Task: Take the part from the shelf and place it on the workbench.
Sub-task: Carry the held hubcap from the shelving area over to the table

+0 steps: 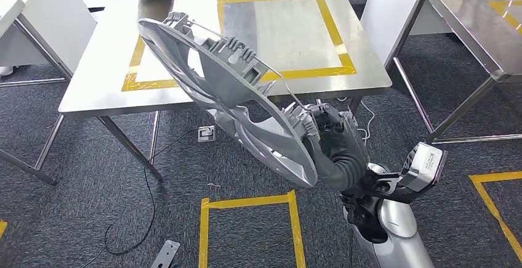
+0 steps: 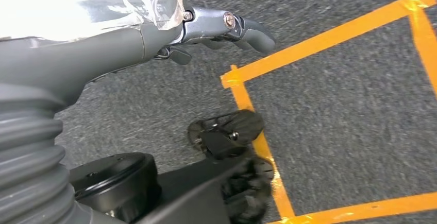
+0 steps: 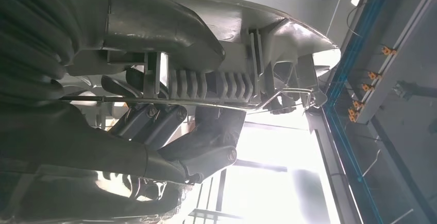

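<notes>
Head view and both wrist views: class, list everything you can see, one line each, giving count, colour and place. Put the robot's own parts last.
Part: one, grey plastic housing with a thin wire clip, held up in front of the workbench.
Workbench: one, bare metal, ahead of the robot.
Tape square on the workbench: one, yellow.
Other tables: two more in part, at the picture's left and right edges.
Floor tape squares: several, yellow-orange, on grey carpet.
Cable: one, black, on the floor under the workbench.
Metal bracket: one, silver, on the robot's left arm.
Right hand: fingers gripping the part.
Left hand: hanging over the carpet, holding nothing.
</notes>
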